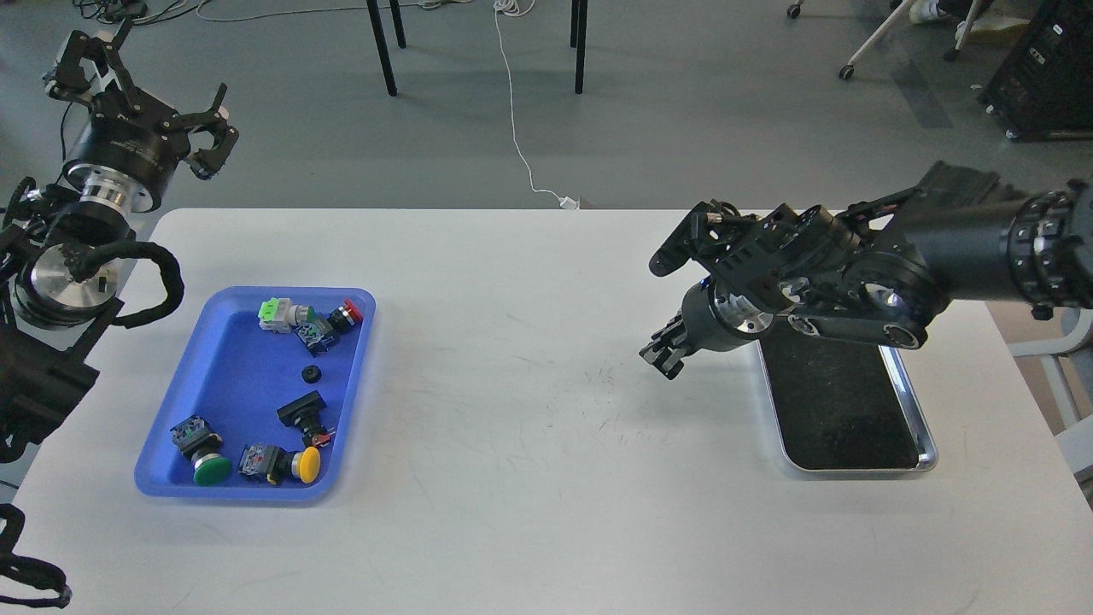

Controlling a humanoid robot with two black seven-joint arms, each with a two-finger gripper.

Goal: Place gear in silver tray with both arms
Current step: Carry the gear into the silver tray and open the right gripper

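Left pincer hangs at upper left, fingers apart; right pincer — fingers closed — hovers mid-right just beside the silver tray on the tabletop.

You are looking at a white tabletop carrying a blue plastic tray at nine o'clock. Push-button switches are lying inside it: a green-capped one, a yellow-capped one, a red-capped one. A white cable is trailing across the grey floor at twelve o'clock.
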